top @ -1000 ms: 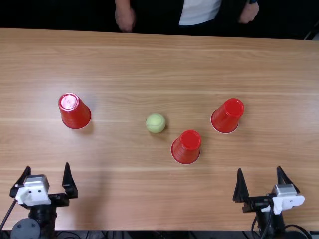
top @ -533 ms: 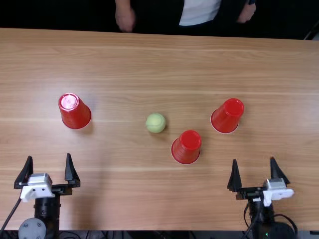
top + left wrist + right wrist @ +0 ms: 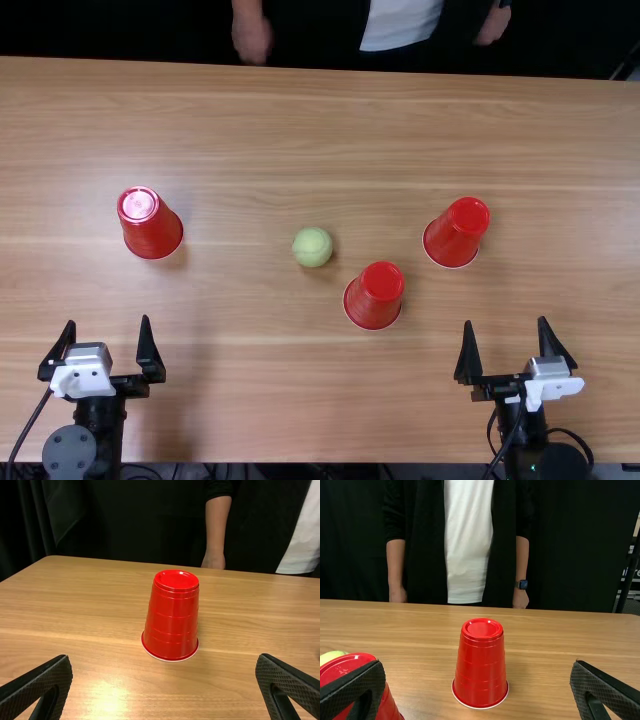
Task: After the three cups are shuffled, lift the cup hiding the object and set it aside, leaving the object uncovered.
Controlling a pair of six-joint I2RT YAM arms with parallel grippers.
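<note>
- Ball (image 3: 312, 247) sits uncovered mid-frame, near the middle cup (image 3: 374, 295).
- That cup looks light, thin and crushable; pinch gently across its wall.
- Left gripper (image 3: 106, 323) and right gripper (image 3: 505, 323), in the lower corners, have their fingers spread and are empty.

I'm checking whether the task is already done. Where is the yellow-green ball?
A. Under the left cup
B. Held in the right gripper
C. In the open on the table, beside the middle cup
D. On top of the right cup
C: the ball lies bare on the table, close beside the middle cup, with no cup over it.
</note>
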